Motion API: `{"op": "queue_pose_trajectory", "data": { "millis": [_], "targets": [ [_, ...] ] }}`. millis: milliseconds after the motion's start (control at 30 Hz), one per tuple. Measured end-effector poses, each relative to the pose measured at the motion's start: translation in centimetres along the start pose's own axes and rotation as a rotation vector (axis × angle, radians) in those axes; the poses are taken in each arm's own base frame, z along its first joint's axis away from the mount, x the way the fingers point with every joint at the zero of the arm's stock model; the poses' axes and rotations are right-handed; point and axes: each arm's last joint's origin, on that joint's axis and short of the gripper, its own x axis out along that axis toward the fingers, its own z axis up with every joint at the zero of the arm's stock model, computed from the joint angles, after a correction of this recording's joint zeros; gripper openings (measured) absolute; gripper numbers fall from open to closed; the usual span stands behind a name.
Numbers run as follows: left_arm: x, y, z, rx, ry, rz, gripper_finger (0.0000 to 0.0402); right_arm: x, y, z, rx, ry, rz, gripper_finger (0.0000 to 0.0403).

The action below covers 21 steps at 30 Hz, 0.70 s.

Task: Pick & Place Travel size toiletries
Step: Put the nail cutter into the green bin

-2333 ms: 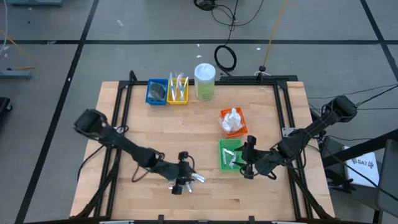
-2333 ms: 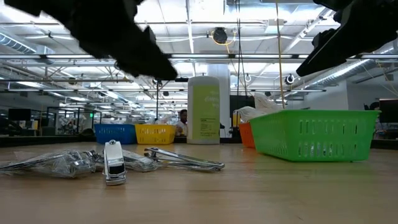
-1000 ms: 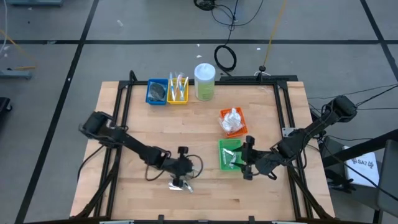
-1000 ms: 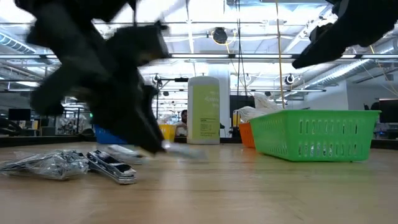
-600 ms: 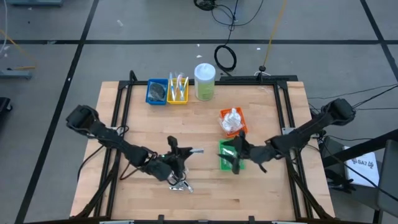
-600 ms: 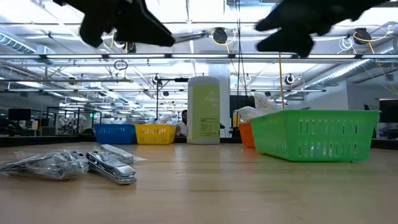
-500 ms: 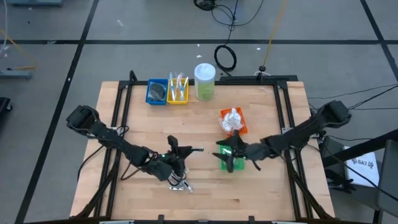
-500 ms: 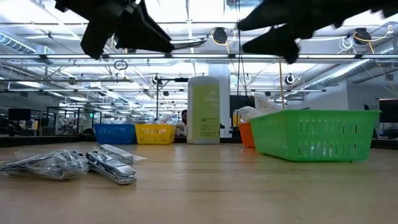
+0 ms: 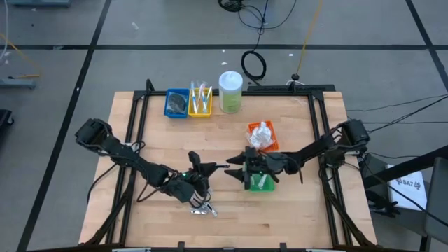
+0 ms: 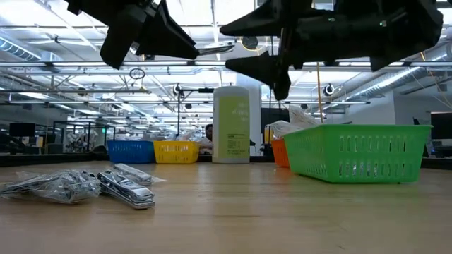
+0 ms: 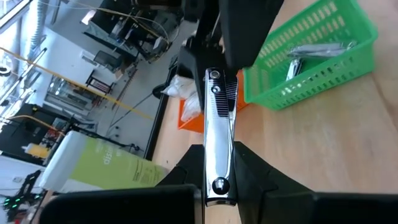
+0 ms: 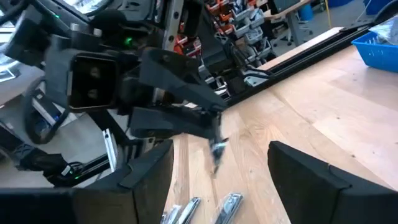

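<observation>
Silvery nail clipper [image 11: 214,140] riding lifted above the table [image 9: 294,217], pinched in the left pincer [image 9: 198,168], pointing at the spread right pincer [image 9: 234,165] hovering beside the green basket [image 9: 260,183].

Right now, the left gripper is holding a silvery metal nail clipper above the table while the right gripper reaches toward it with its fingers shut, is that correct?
Not quite: the right gripper has its fingers open, not shut, as the right wrist view shows. The rest holds: the left gripper holds the silvery metal nail clipper above the table.
</observation>
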Motion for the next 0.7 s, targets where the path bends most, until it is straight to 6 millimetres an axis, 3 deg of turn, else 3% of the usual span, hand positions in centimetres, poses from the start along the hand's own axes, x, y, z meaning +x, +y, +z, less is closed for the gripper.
{"op": "queue_pose_trajectory", "data": {
  "millis": [167,300,700],
  "targets": [
    [0.1,0.1,0.2,-0.016,-0.015,-0.005,0.0034,0.7,0.0,0.0,0.002,-0.001,0.02,0.0244],
    [0.4,0.3,0.1,-0.038,-0.017,-0.025,0.0035,1.1,0.4,0.4,-0.002,0.006,0.048,0.0215],
    [0.9,0.5,0.0,-0.085,-0.023,-0.067,0.0042,1.4,0.1,0.6,-0.036,0.031,0.062,0.0014]
  ]
}}
